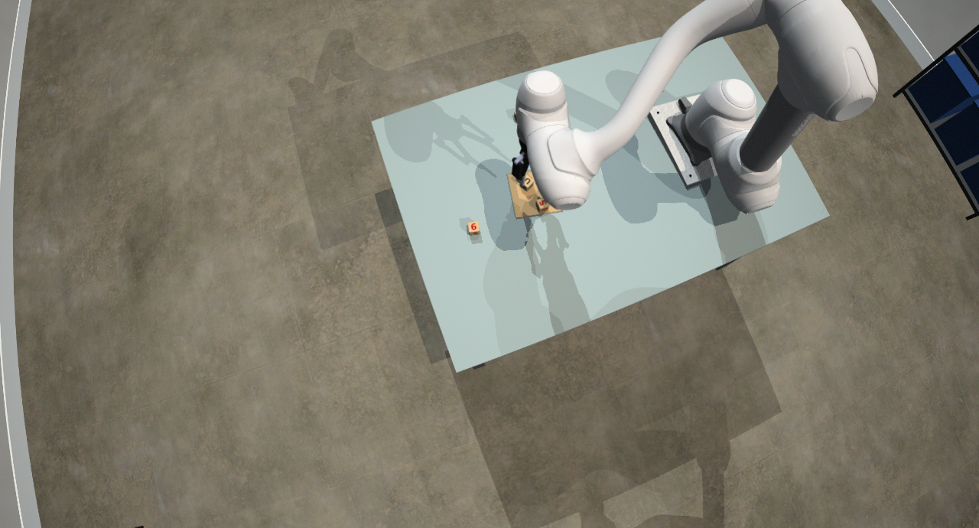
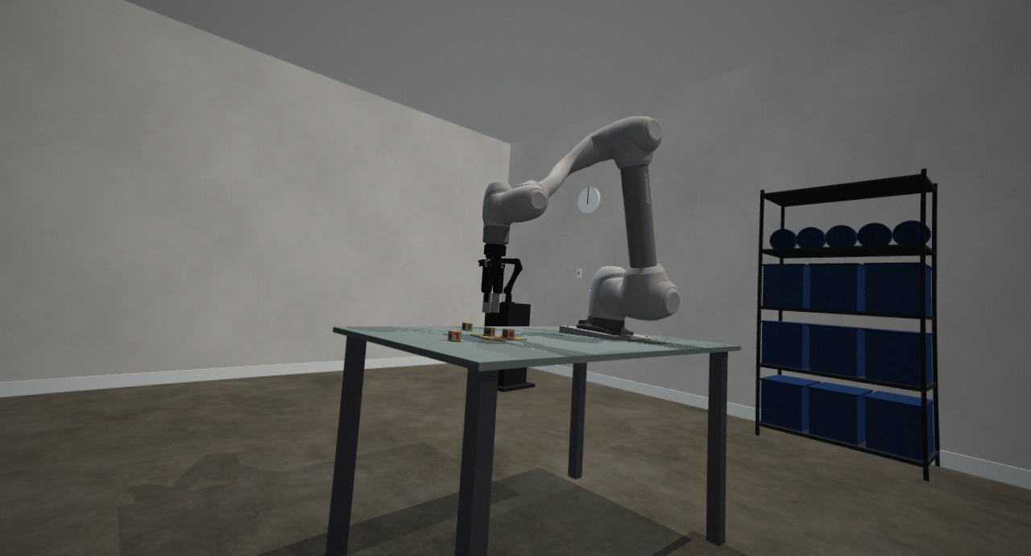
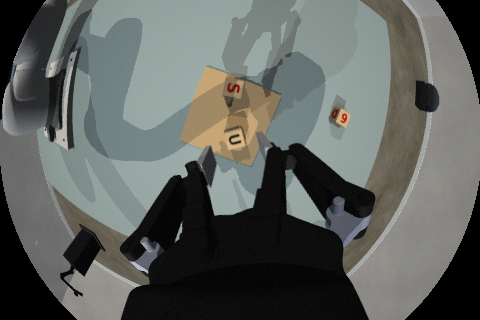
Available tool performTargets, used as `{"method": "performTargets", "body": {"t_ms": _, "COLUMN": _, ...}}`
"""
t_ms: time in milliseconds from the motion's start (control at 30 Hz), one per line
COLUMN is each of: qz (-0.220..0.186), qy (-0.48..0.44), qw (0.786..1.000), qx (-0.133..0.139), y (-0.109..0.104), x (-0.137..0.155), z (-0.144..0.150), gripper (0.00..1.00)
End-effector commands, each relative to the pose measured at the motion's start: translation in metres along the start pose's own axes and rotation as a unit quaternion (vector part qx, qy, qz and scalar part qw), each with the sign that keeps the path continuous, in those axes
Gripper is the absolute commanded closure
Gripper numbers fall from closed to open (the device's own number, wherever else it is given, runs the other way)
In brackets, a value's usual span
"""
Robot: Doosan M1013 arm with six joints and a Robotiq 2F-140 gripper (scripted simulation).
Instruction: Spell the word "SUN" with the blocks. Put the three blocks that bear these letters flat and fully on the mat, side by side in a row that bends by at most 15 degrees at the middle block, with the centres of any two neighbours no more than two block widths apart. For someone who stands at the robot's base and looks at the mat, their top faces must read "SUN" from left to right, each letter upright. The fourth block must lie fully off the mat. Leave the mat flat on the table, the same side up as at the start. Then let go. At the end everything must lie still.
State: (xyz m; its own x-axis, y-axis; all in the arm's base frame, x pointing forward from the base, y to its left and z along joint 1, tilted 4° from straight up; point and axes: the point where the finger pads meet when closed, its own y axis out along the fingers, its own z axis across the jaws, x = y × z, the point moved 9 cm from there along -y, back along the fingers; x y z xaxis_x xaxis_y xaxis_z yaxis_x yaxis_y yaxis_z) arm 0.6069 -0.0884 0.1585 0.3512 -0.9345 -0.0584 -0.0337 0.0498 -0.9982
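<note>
My gripper (image 2: 490,307) (image 3: 235,148) is partly open and empty, with its fingertips above the U block and the mat. The wooden mat (image 1: 518,206) (image 3: 200,120) lies flat on the table. A block with a black U (image 1: 526,181) (image 2: 489,331) (image 3: 235,138) and one with a red S (image 1: 541,203) (image 2: 508,334) (image 3: 233,88) lie apart on it. A block showing a red 6 (image 1: 473,227) (image 2: 453,335) (image 3: 343,118) lies off the mat. Another block (image 2: 467,326) lies off the mat at the back; its top letter is unreadable, and the arm mostly hides it in the top view.
The pale table (image 1: 437,278) (image 2: 432,348) (image 3: 165,10) carries the robot's base plate (image 1: 674,141) at the base end. The shelf with blue boxes (image 2: 846,340) stands on the floor beyond the table. A dark stand (image 2: 515,372) is behind the table.
</note>
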Motion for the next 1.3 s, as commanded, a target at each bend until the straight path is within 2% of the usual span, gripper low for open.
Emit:
{"method": "performTargets", "body": {"t_ms": 0, "qz": 0.003, "qy": 0.001, "qw": 1.000, "qx": 0.000, "y": 0.009, "x": 0.001, "z": -0.001, "gripper": 0.60}}
{"method": "performTargets", "body": {"t_ms": 533, "qz": 0.003, "qy": 0.001, "qw": 1.000, "qx": 0.000, "y": 0.030, "x": 0.001, "z": -0.001, "gripper": 0.60}}
{"method": "performTargets", "body": {"t_ms": 1267, "qz": 0.003, "qy": 0.001, "qw": 1.000, "qx": 0.000, "y": 0.037, "x": 0.001, "z": -0.001, "gripper": 0.60}}
